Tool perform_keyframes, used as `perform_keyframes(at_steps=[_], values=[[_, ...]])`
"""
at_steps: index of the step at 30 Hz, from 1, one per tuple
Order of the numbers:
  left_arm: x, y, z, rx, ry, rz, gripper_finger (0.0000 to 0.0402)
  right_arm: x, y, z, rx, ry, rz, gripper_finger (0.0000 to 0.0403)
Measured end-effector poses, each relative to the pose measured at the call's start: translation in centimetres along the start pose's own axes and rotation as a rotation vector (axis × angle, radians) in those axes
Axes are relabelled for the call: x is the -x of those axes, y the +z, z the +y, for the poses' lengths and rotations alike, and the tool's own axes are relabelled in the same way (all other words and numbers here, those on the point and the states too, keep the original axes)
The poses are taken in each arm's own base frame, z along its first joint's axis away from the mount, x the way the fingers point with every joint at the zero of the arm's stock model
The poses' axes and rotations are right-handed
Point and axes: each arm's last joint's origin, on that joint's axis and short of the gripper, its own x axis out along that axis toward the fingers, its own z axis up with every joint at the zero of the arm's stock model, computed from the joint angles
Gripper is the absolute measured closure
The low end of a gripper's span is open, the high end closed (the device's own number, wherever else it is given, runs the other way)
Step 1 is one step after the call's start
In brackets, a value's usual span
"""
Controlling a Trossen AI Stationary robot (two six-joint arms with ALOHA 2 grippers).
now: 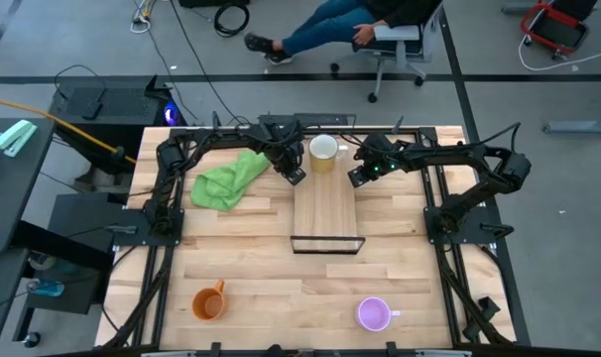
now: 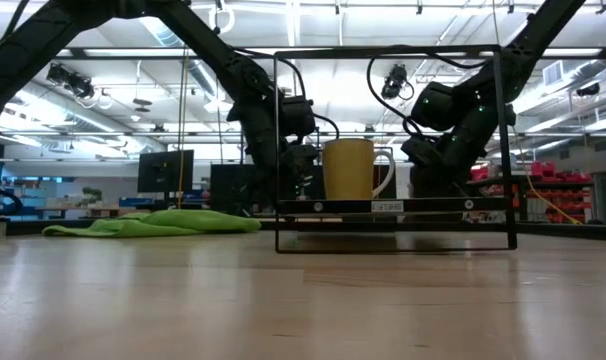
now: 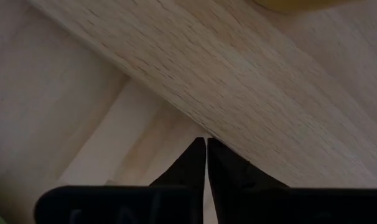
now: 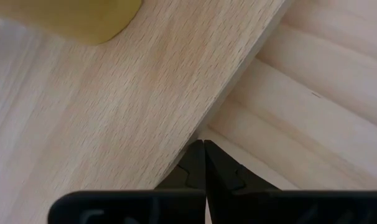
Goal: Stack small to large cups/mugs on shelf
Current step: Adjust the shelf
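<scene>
A crumpled green cloth point(image 1: 224, 182) lies on the wooden surface point(image 1: 281, 288) near its far edge, toward the far left corner; in the low view the cloth point(image 2: 153, 223) shows as a flat, rumpled heap. Beyond the far edge a person point(image 1: 330, 28) sits in a wheeled office chair point(image 1: 400, 50), legs stretched out over the grey floor. Off the left edge stands a dark side table point(image 1: 8, 193), and cables trail across the floor

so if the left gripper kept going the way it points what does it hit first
Most likely the long edge of the shelf: the shut left gripper points right at it, tips nearly touching. The yellow mug stands farther along.
</scene>
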Motion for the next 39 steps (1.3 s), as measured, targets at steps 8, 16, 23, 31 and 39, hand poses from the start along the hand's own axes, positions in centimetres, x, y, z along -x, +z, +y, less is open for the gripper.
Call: perform_keyframes(at_steps=[8,16,23,31,39], values=[[0.1,0.0,0.3,0.006,0.002,0.000,0.0389,0.0,0.0,0.0,0.003,-0.002,0.000,0.0403],[0.2,0.1,0.9,0.021,0.008,-0.003,0.0373,0.0,0.0,0.0,0.005,-0.006,0.007,0.0403],[1.4,0.4,1.1,0.025,0.013,-0.034,0.0375,0.1,-0.1,0.0,0.004,-0.004,0.011,0.0403],[4.9,0.8,0.6,0.006,0.006,-0.115,0.0383,0.1,-0.1,0.0,-0.002,-0.007,0.018,0.0403],[10.7,-0.2,-0.5,-0.011,0.063,-0.183,0.0375,0.7,-0.6,-0.1,0.003,-0.025,0.053,0.0397]])
